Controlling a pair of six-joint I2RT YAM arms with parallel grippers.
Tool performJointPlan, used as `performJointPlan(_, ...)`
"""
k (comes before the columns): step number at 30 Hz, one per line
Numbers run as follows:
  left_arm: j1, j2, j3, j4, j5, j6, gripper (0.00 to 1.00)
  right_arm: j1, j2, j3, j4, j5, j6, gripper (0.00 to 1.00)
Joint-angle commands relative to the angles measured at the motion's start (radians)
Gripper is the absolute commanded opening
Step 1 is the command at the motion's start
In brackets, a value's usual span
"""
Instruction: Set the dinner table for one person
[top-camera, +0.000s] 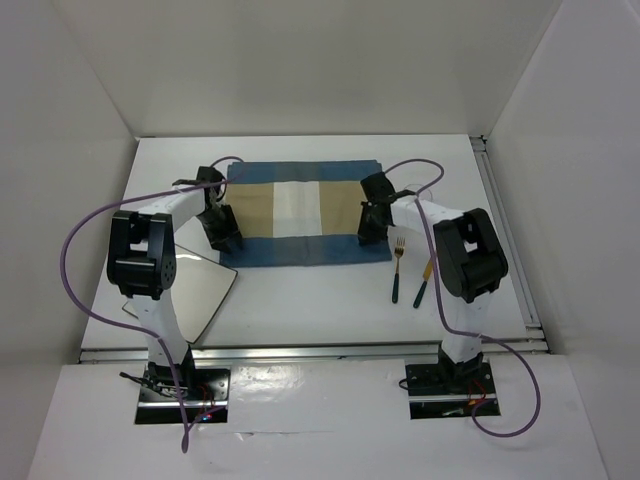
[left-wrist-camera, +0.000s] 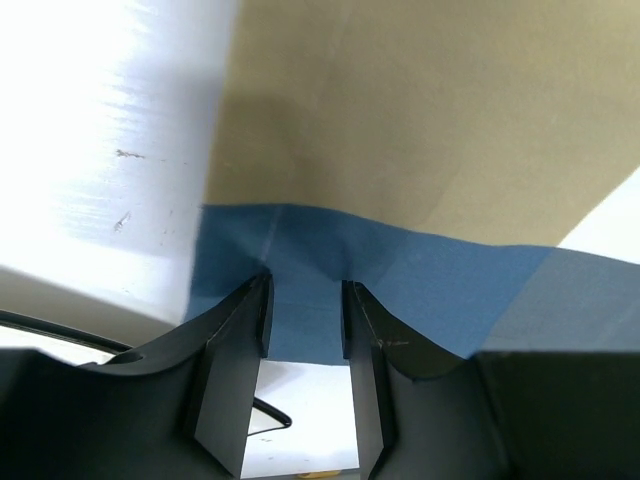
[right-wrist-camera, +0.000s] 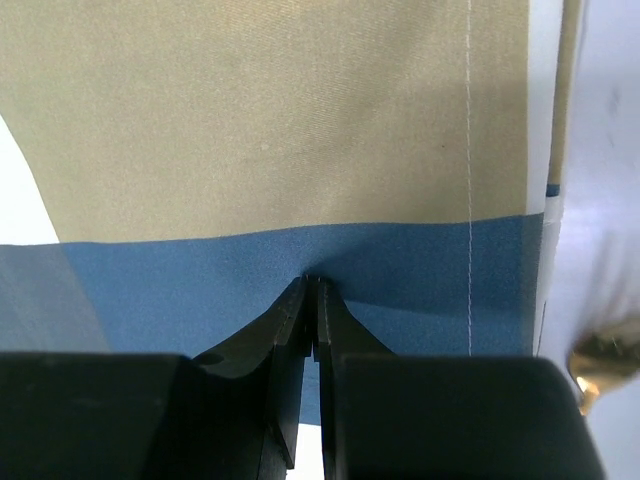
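- Surface: the large flat matte-white dinner table (top-camera: 300, 300) fills the floor of the overhead view, with a metal rail along its near edge. Everything below lies on it.
- Far left: the small white square plate (top-camera: 205, 290) sits near the left arm's base, partly under that arm. Judged not yet placed.
- Next: the left gripper (top-camera: 222, 232) is at the left near corner of the blue-and-tan cloth placemat (top-camera: 305, 212). Its jaws stand apart with the blue border in the gap, and nothing is pinched.
- Centre: the placemat lies flat and roughly square to the table edges. This step looks nearly done.
- Next: the right gripper (top-camera: 368, 228) is at the right near corner, jaws closed on the blue hem. The cloth puckers at the tips.
- Right: the green-handled fork (top-camera: 397, 270) and a second green-handled utensil (top-camera: 424, 285) lie off the cloth, near each other. Judged unsorted.
- Views: only the overhead view shows the cutlery layout. Only the wrist views show the jaw states. The right wrist view also catches a gold metal tip (right-wrist-camera: 605, 365), but I cannot tell which utensil it belongs to.
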Motion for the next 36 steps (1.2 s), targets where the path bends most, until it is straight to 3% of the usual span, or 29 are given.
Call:
performJointPlan(1, -0.001, 0.010, 0.032, -0.023, -0.020, 0.035, 0.50, 0.013, -0.042, -0.087, -0.087, 0.089, -0.015, 0.14)
performJointPlan(10, -0.001, -0.020, 0.001, -0.023, -0.030, 0.035, 0.49, 0.031, -0.085, -0.078, -0.129, 0.126, 0.003, 0.14)
performJointPlan(16, -0.001, -0.078, 0.069, -0.055, -0.030, 0.035, 0.52, 0.031, -0.128, 0.006, -0.176, 0.136, -0.006, 0.22)
performJointPlan(21, -0.001, -0.117, 0.205, -0.125, -0.039, 0.044, 0.61, 0.040, -0.178, 0.155, -0.209, 0.114, -0.035, 0.45)
performJointPlan(22, -0.001, -0.130, 0.228, -0.135, -0.039, 0.044, 0.61, 0.040, -0.179, 0.178, -0.209, 0.114, -0.047, 0.59)
performJointPlan(23, -0.001, -0.131, 0.251, -0.156, -0.039, 0.044, 0.63, 0.040, -0.191, 0.201, -0.231, 0.114, -0.047, 0.64)
performJointPlan(26, -0.001, -0.166, 0.332, -0.178, -0.039, 0.053, 0.63, 0.030, -0.209, 0.302, -0.285, 0.183, -0.065, 0.74)
performJointPlan(31, -0.001, -0.259, 0.357, -0.190, -0.017, 0.053, 0.63, -0.114, -0.229, 0.378, -0.322, 0.215, -0.093, 0.74)
performJointPlan(36, -0.001, -0.365, 0.279, -0.153, 0.006, 0.063, 0.63, -0.274, -0.187, 0.410, -0.342, 0.156, -0.093, 0.78)
